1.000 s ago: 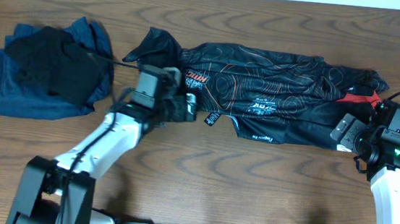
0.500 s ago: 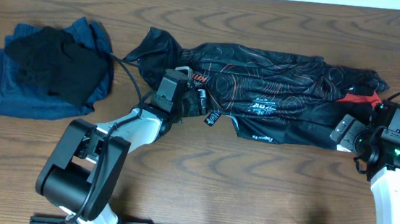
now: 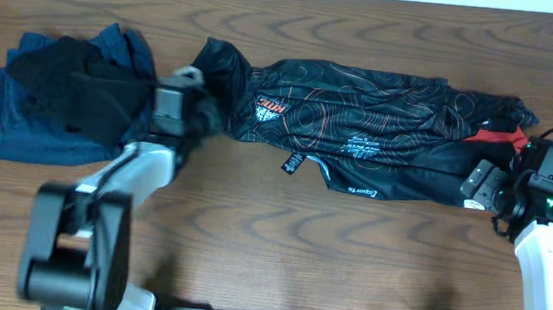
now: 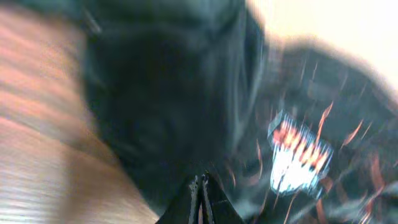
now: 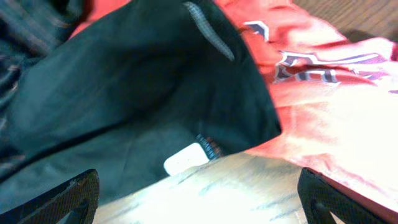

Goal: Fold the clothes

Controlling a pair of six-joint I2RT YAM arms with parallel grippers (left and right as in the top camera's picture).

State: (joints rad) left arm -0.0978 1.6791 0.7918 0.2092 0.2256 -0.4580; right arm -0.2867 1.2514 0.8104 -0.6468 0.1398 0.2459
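Note:
The clothes include a large black shirt with orange contour lines, lying stretched across the table's middle. My left gripper sits at its left end by the dark sleeve, shut. In the blurred left wrist view its fingertips meet against black cloth, and whether any cloth is pinched does not show. My right gripper stands open at the shirt's right end. Its fingers stand wide apart over bare wood, just in front of the black hem and a red garment.
A blue garment with a black one on top lies at the far left. Red cloth peeks from under the shirt's right end. A small tag hangs at the shirt's front edge. Bare wooden table runs in front.
The left gripper has gone from open to shut and swung left from the shirt's front edge to its left end. The right arm has stayed put.

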